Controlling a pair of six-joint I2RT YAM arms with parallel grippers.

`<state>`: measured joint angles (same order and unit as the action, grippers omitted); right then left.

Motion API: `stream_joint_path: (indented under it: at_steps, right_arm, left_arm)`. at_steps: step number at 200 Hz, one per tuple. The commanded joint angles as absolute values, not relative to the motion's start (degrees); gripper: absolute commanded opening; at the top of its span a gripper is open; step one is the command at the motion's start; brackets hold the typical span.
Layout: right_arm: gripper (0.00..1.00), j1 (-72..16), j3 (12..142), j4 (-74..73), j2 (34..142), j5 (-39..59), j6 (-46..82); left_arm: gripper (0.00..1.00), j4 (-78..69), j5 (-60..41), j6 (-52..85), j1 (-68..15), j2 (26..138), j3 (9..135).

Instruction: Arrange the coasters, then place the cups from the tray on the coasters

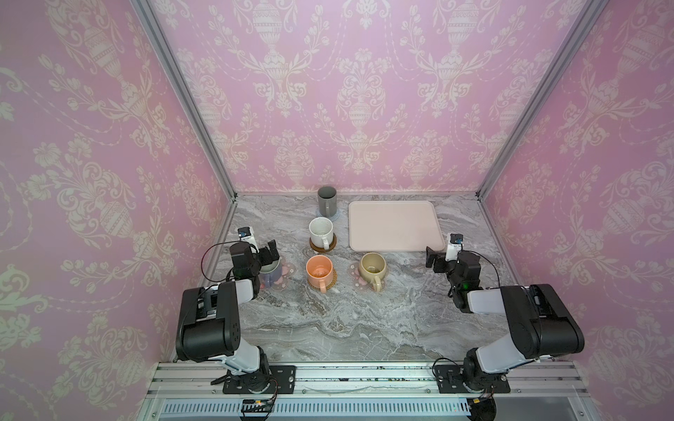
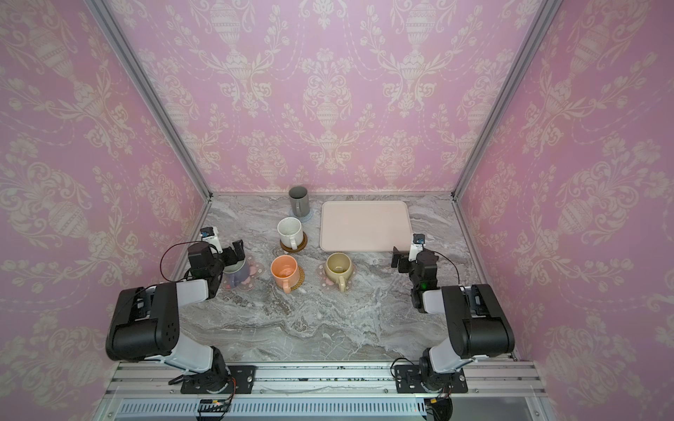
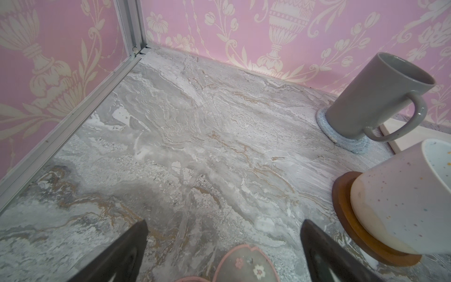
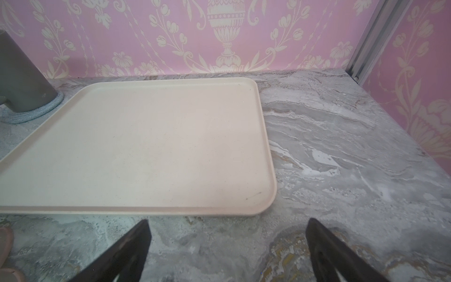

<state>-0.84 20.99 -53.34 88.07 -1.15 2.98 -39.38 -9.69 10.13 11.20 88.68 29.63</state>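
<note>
- Tray [image 1: 394, 226]: back right of the marble table [image 1: 328, 320]. Pale pinkish-beige, flat, rounded corners, low rim.
- All five cups stand upright off the tray, each on a coaster.
- Dark grey cup [image 1: 326, 202] on light-blue woven coaster [image 1: 337, 216], by the back wall, just left of the tray.
- Speckled white cup [image 1: 321, 232] on brown disc [image 1: 314, 248], in front of it.
- Near row, left to right:
  - lavender cup [image 1: 272, 276] on flower coaster [image 1: 287, 269]
  - peach-orange cup [image 1: 320, 271] on rattan coaster [image 1: 333, 281]
  - beige-yellow cup [image 1: 372, 268] on second flower coaster [image 1: 354, 274]
- Left gripper [image 3: 224, 222]: jaws spread wide, gripping nothing, above the lavender cup.
- Right gripper [image 4: 228, 221]: jaws wide, nothing between them, over bare marble near the tray's front right corner.
</note>
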Motion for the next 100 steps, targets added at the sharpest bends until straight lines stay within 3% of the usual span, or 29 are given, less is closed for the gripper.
stream_joint_path:
  at_steps: [1,100]
  right_arm:
    - [1.00,-1.0,20.4,-55.1,88.5,-2.1,2.7]
    - [1.00,-1.0,20.4,-55.1,88.4,-2.1,2.7]
  left_arm:
    - [0.99,-40.8,-7.9,8.3,10.1,89.8,27.7]
    - [0.99,-41.8,-8.4,8.1,10.0,89.8,27.3]
